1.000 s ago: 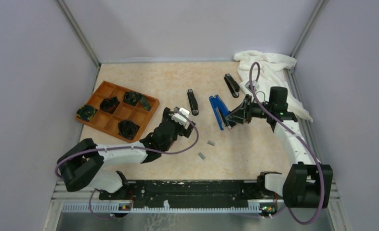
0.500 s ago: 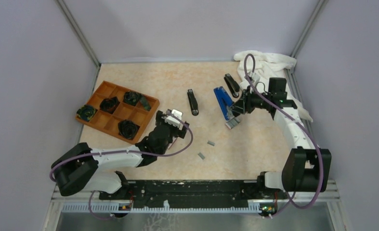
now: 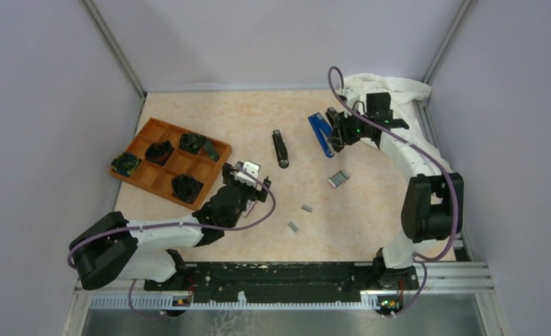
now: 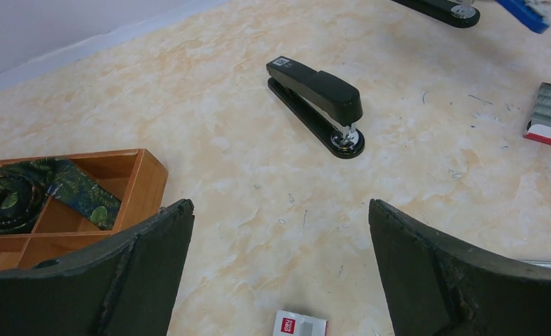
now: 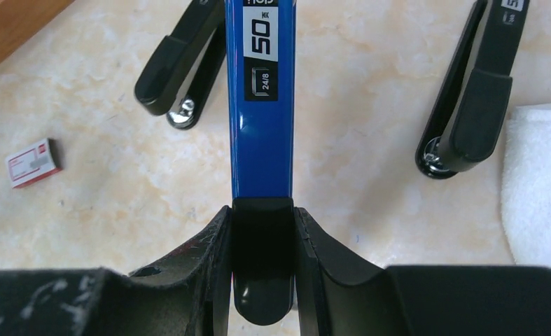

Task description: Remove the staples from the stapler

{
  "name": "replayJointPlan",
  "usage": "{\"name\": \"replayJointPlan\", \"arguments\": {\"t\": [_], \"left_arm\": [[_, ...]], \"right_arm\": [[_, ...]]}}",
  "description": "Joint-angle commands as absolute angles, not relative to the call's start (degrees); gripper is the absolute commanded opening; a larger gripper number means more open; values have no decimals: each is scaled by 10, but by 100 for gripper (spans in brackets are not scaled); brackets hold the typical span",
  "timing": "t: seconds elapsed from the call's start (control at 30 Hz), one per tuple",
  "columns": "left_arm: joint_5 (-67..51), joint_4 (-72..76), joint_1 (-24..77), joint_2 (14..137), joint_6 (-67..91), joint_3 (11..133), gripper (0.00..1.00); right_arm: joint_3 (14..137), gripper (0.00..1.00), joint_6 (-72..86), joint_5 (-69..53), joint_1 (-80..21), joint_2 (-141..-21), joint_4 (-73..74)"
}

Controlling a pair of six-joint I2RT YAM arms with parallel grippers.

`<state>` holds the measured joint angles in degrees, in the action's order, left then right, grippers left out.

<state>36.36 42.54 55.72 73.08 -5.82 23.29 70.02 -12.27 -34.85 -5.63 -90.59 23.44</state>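
Near the table's far right corner, the right gripper (image 5: 262,213) clamps a blue stapler (image 5: 262,105). The left gripper (image 4: 279,238) hangs spread wide, holding nothing, beside the wooden tray (image 4: 146,175). A black stapler (image 4: 316,105) lies mid-table, with the staples (image 3: 306,208) nearer the front edge.

The top camera is looking steeply down over the whole bench (image 3: 209,112). Both wrist cameras are peering low and close past their jaws, sharing the black stapler (image 4: 318,105).
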Motion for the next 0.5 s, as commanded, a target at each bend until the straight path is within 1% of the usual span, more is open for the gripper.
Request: {"name": "replayJointPlan", "arguments": {"t": [0.0, 0.3, 0.47], "left_arm": [[357, 458, 556, 711, -57, 218, 99], [354, 469, 556, 702, -58, 208, 99], [352, 473, 556, 698, -58, 203, 99]], "right_arm": [[778, 0, -110, -279, -81, -937, 196], [883, 0, -90, -176, -117, -1050, 237], [924, 0, -62, -122, -124, -1090, 248]]}}
